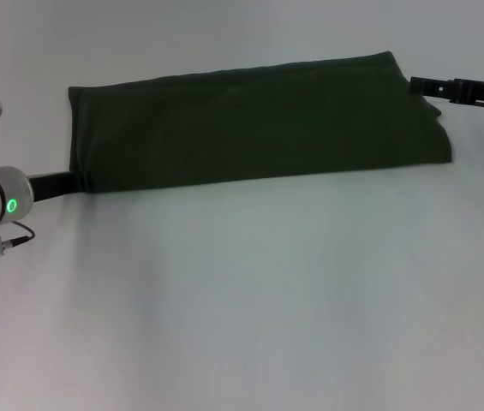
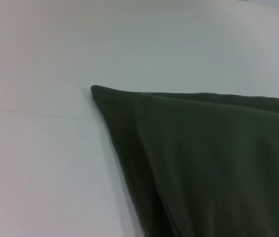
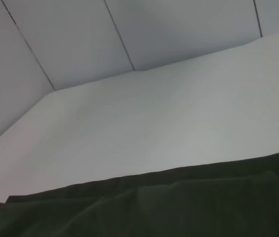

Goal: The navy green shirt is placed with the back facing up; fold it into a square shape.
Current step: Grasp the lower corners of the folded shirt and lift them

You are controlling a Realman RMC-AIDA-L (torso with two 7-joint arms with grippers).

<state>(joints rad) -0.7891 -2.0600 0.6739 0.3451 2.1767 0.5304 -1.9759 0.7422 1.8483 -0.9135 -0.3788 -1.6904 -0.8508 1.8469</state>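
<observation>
Head view: navy green shirt (image 1: pixel 250 124) is a long strip lying left-right, left gripper (image 1: pixel 66 181) at its left near corner, right gripper (image 1: pixel 426 86) at its right far corner; can't tell finger state on either.

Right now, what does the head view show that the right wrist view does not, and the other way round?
Only the head view shows the navy green shirt whole, folded into a long band, with the left gripper at its near left corner and the right gripper at its far right corner. Only the right wrist view shows the panelled wall behind the table. Both share the shirt's layered dark fabric lying flat on the white table.
</observation>
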